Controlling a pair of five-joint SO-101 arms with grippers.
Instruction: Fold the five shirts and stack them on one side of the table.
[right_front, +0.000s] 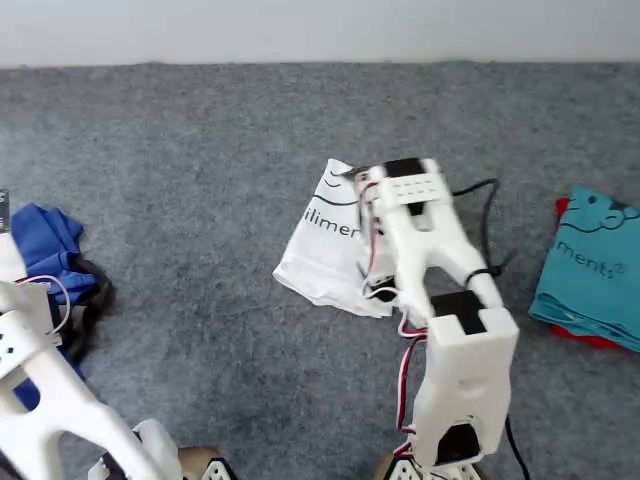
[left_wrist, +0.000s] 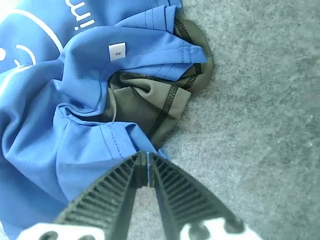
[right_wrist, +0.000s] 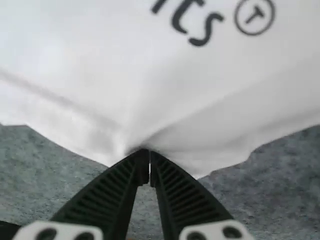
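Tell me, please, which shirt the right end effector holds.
The white shirt, its edge in the right end effector; the blue shirt and teal shirt lie apart.

Bright, soft, even light lies over the table. The white shirt shines pale, close to washed out, with a thin faint shadow on the table along its edge. Folds of the blue shirt hold darker creases.

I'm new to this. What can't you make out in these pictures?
High view: the red cloth shirt is mostly covered by the folded teal shirt, itself cut by the right edge.
High view: a white robot arm hides part of the white printed shirt.
Left wrist view: the crumpled blue shirt covers much of the dark olive shirt.
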